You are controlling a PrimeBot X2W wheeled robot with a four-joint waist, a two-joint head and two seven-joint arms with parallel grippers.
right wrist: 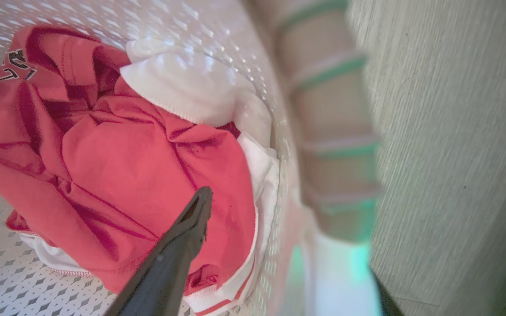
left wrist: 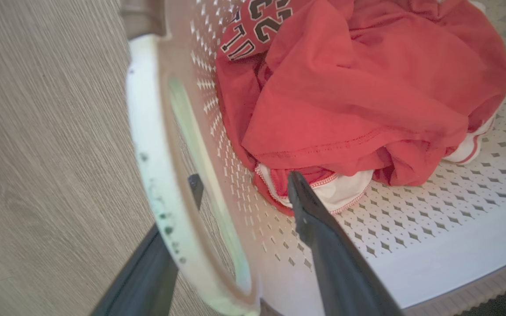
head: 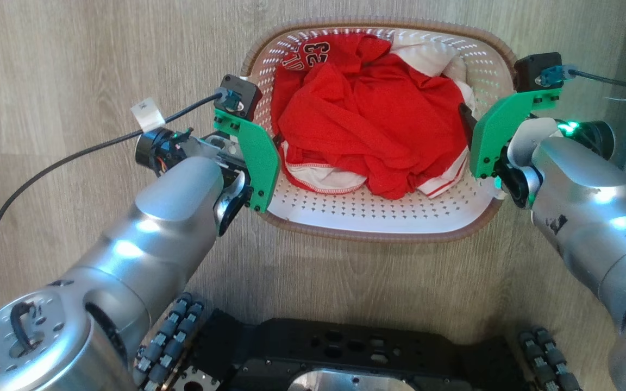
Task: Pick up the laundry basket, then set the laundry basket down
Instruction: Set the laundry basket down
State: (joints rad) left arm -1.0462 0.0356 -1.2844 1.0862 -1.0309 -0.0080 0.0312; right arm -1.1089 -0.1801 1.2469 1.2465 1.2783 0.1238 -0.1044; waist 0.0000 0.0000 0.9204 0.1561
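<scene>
left gripper straddles the basket wall at its left handle, one finger outside, one inside. right gripper mirrors it opposite, likely for a level lift. neither has clamped, both are open. the basket is between them over the floor, holding clothes.

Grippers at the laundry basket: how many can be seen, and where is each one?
2. The left gripper straddles the left handle wall of the laundry basket; the right gripper straddles its right wall.
</scene>
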